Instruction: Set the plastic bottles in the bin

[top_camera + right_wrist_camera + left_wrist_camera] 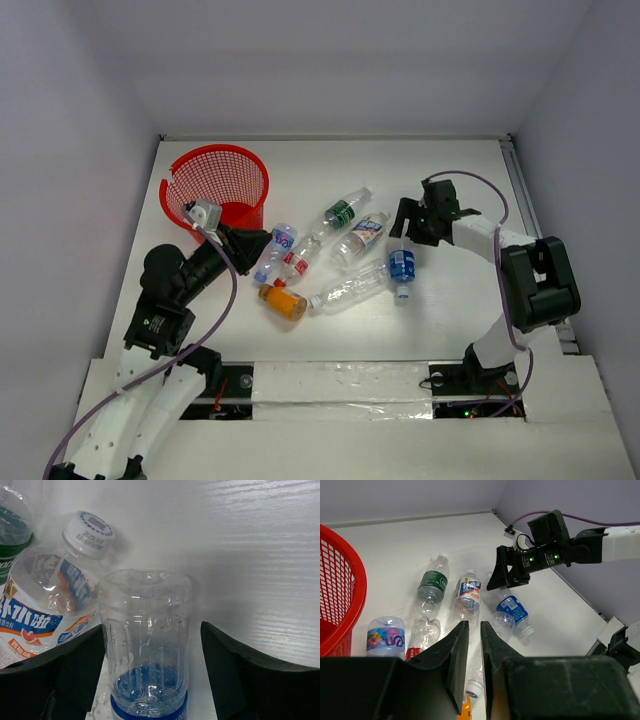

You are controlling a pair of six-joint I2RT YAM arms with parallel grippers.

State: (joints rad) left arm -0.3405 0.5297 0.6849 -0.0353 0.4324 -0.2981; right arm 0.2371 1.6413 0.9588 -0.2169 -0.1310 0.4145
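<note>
White table [450, 170]; right gripper [152, 675] open around blue-label bottle [145, 645].

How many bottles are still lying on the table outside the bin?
6, clustered right of the red bin: purple-label, red-white label, green-label, orange-blue label, blue-label between the right gripper fingers, a long clear bottle. Also an orange bottle.

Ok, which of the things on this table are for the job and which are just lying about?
For the job: green-label bottle, blue-label bottle, orange bottle, the other bottles beside them, red bin.
Just there: purple cable, white table.
</note>
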